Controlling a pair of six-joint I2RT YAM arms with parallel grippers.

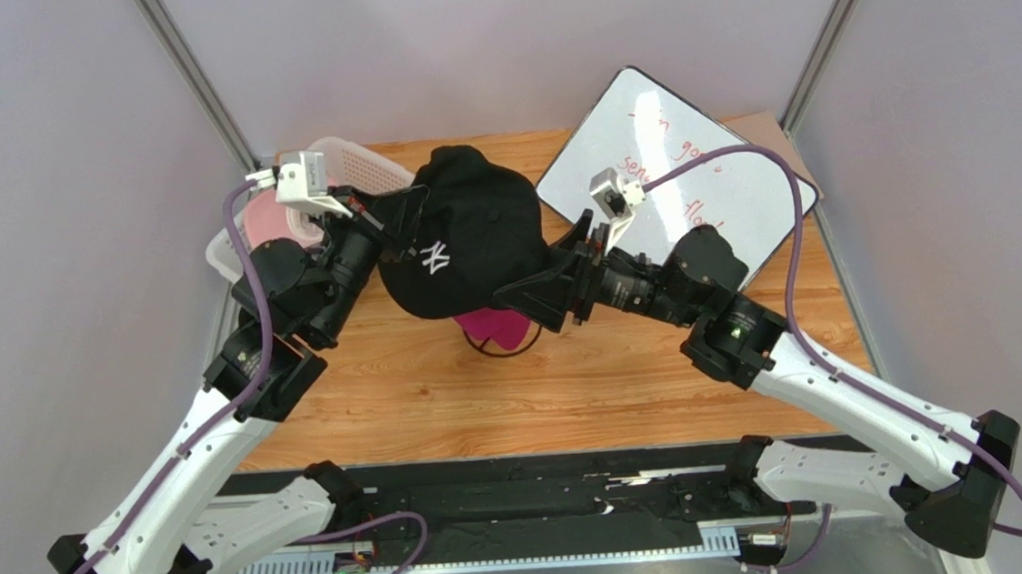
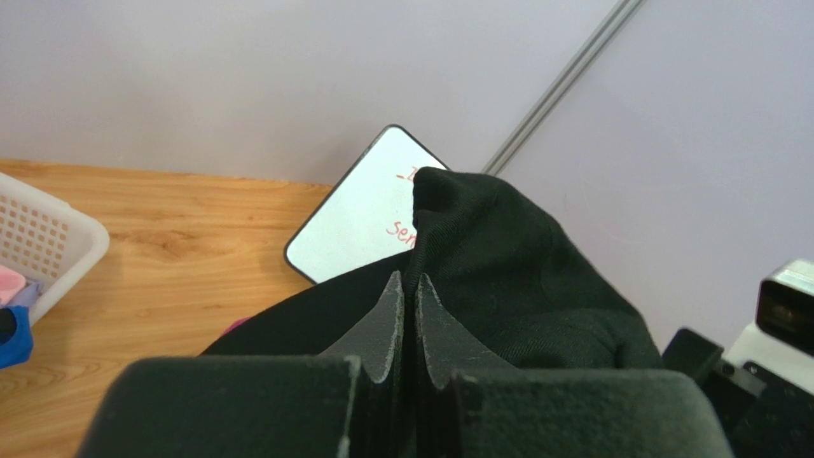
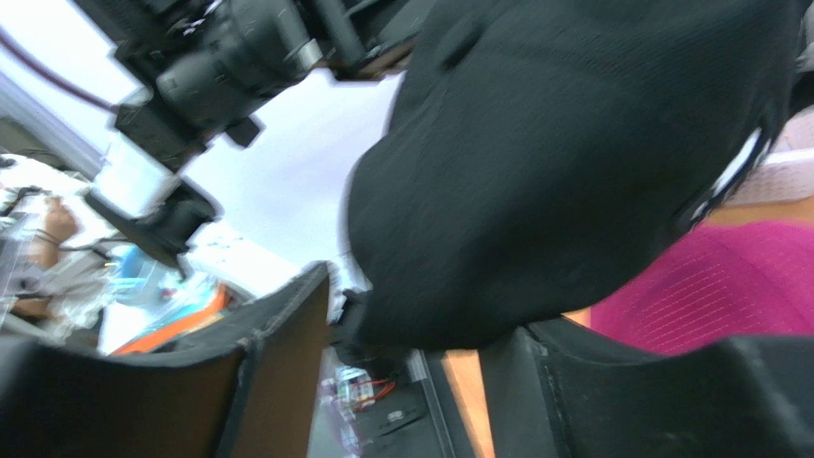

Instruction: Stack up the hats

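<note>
The black cap with the white NY logo [image 1: 465,236] is held up over the middle of the table. My left gripper [image 1: 386,229] is shut on its left edge; in the left wrist view the fingertips [image 2: 394,303] pinch the black fabric [image 2: 516,277]. My right gripper [image 1: 547,287] is open at the cap's right near edge; in the right wrist view the cap [image 3: 573,162] hangs between the spread fingers [image 3: 287,334]. The magenta cap [image 1: 492,327] lies under the black one and shows in the right wrist view [image 3: 726,286]. A bit of the lavender cap is in view in the basket.
A white mesh basket [image 1: 359,160] stands at the back left with a pink cap [image 1: 272,224] in it; the left wrist view shows the basket [image 2: 53,239] and a bit of blue cap [image 2: 11,336]. A whiteboard [image 1: 685,164] lies at the back right.
</note>
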